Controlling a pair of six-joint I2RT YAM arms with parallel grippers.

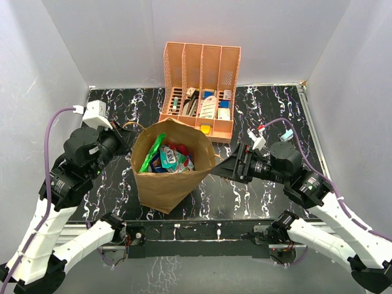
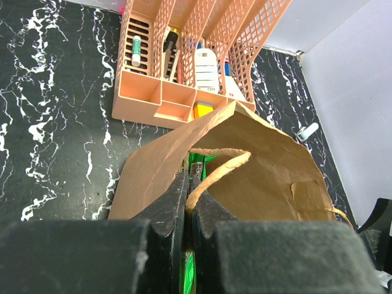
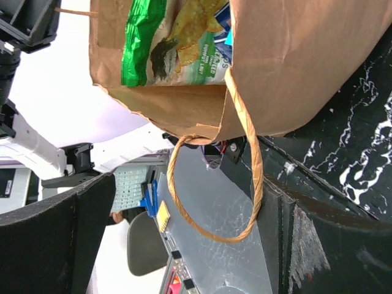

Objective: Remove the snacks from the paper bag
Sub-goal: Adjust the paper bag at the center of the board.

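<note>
The brown paper bag stands open at the table's middle. Several snacks lie inside it: a green packet and red, blue and teal ones. My left gripper is at the bag's left rim. In the left wrist view it is shut on the twisted cord handle at the bag's edge. My right gripper is open beside the bag's right side. In the right wrist view it straddles the other handle loop, below the bag and a green packet.
The orange slotted organiser with stationery stands just behind the bag, also in the left wrist view. A small white tube lies on the black marbled table near the right wall. White walls enclose three sides.
</note>
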